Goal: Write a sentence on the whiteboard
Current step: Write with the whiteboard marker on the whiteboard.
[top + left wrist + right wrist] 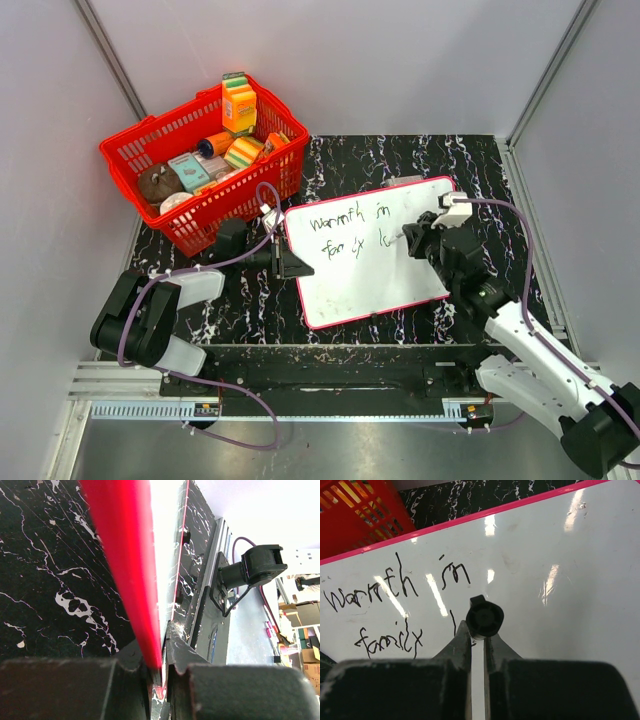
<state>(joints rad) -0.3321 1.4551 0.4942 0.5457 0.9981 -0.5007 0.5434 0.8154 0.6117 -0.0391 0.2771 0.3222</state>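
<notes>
The whiteboard point(400, 262) with a red-pink frame lies tilted on the black marbled table. It bears handwriting, "warmth in" above "family" and an "l" with the start of a second letter. My left gripper point(285, 262) is shut on the board's left edge; the left wrist view shows the red frame point(131, 570) clamped between the jaws. My right gripper point(412, 240) is shut on a black marker point(484, 617), held nearly level with its tip on the board point(560, 580) just right of the "l". The tip itself is hidden by the marker's body.
A red basket point(180, 150) with several grocery items stands at the back left, close to the board's upper left corner. Grey walls close in the back and sides. The table's metal rail point(300, 385) runs along the near edge.
</notes>
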